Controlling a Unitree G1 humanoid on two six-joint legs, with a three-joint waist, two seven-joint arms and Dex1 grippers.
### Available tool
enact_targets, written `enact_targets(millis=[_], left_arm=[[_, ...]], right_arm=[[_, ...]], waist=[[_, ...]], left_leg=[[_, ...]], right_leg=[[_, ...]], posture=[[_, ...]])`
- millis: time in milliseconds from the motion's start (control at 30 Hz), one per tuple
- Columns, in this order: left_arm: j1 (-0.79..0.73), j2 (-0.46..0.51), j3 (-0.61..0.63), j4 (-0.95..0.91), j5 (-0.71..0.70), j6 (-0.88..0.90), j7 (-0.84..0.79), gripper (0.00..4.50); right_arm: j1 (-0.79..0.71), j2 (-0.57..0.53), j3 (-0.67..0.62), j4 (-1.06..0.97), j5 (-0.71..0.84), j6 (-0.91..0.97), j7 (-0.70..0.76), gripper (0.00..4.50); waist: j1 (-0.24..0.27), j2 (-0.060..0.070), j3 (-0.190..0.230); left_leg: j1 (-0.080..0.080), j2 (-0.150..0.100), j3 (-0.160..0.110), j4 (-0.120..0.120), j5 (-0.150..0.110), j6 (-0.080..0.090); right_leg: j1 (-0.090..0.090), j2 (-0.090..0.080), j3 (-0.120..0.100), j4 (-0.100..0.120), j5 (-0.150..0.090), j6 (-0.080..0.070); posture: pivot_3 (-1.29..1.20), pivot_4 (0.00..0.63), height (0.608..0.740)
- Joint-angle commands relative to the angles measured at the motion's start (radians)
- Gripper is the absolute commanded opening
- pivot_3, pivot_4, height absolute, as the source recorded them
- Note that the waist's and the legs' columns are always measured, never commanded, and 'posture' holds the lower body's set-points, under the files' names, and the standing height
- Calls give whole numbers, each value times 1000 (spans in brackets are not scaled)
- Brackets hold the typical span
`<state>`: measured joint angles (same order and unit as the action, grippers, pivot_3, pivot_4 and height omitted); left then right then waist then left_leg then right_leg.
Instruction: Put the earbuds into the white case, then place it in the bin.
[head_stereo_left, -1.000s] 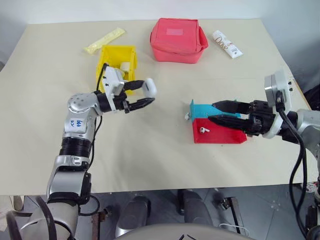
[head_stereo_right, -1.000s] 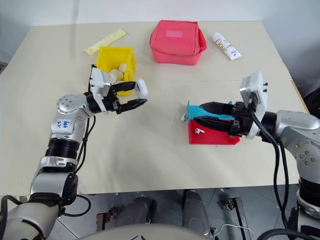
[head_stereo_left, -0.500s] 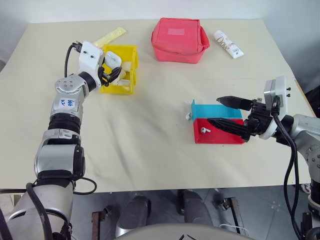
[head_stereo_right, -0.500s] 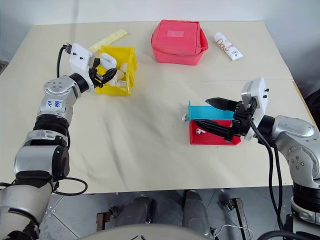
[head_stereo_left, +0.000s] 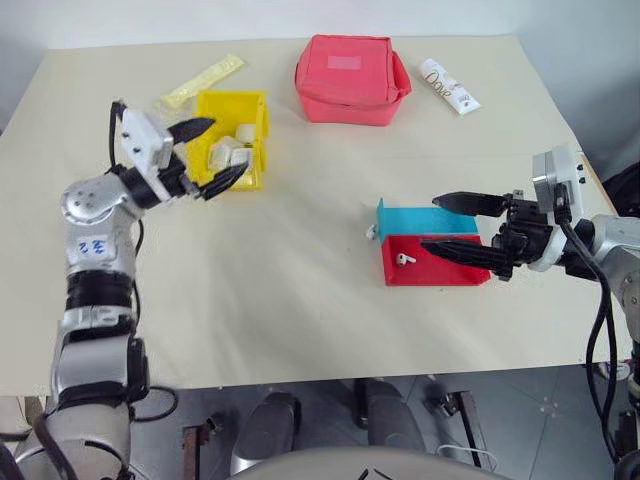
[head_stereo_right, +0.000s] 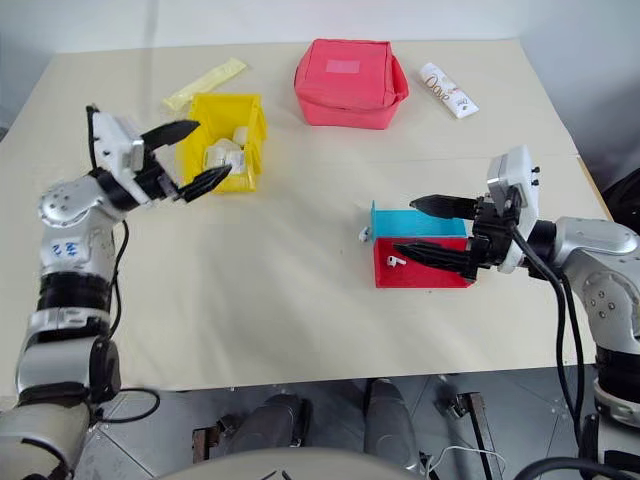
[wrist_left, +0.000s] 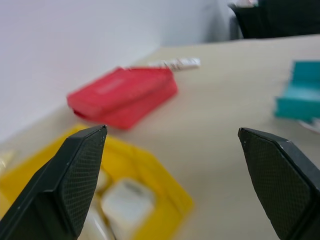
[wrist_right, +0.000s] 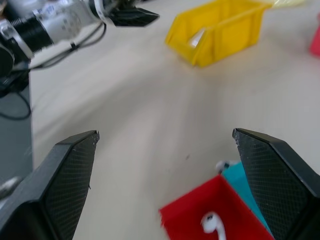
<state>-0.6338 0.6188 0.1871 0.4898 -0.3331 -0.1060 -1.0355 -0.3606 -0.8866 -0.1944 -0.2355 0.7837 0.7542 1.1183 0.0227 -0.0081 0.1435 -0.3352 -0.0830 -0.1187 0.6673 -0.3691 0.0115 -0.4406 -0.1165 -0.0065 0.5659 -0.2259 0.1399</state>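
Table (head_stereo_left: 300, 270): flat, matte beige top.

Bin (head_stereo_left: 254, 140): bright yellow hard plastic, rectangular, open top, sits far-left on the table. Inside: white case (head_stereo_left: 226, 153), glossy, rounded corners, lying on the bin floor; another pale item sits behind it, can't tell what.

Left gripper (head_stereo_left: 205, 153): two black textured fingers spread wide, empty, at the bin's left edge, tips pointing over the bin. Not touching the case.

Red tray (head_stereo_left: 440, 272): small, shallow, hard plastic, open top. Holds one earbud (head_stereo_left: 404, 259), tiny glossy white with a short stem, near the tray's left wall. Teal tray (head_stereo_left: 420, 219): same build, touching the red tray on its far side; contents not visible. A second small white piece (head_stereo_left: 371, 232) sits on the table just off the teal tray's left end, likely another earbud, too small to confirm.

Right gripper (head_stereo_left: 445, 223): fingers wide apart, empty, pointing left over the two trays; one finger above the teal tray, the other over the red one.

Pouch (head_stereo_left: 350, 78): red fabric, soft, boxy with rounded edges, at the far edge. White printed tube (head_stereo_left: 449, 86) to its right. Flat yellow sachet (head_stereo_left: 205, 80) beside the bin's far corner.
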Motion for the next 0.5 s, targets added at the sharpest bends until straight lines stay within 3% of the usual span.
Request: enact_targets(millis=[33, 233, 333, 500], left_arm=[[99, 44, 40, -181, -80, 68, -43, 4484], [303, 115, 92, -266, -149, 110, -154, 4484], [308, 109, 95, -230, -142, 100, -149, 4484], [258, 89, 76, -185, -143, 92, -180, 4484]], right_arm=[[-18, -33, 9, 67, -41, -53, 68, 4500], [7, -77, 33, 242, -137, -172, 202, 4500], [5, -91, 55, 367, -222, -314, 285, 4500], [-38, -79, 58, 468, -247, -370, 341, 4500]], waist=[[2, 0, 0], [4, 1, 0], [6, 1, 1], [3, 2, 1]], left_leg=[[0, 0, 0, 0, 0, 0], [1, 0, 0, 1, -1, 1], [1, 0, 0, 1, -1, 1], [1, 0, 0, 1, -1, 0]], right_leg=[[0, 0, 0, 0, 0, 0], [2, 0, 0, 0, 0, -1], [2, 0, 0, 0, 0, -1], [2, 0, -1, 0, 0, -1]], posture=[[0, 150, 740], [0, 150, 740], [0, 150, 740], [0, 150, 740]])
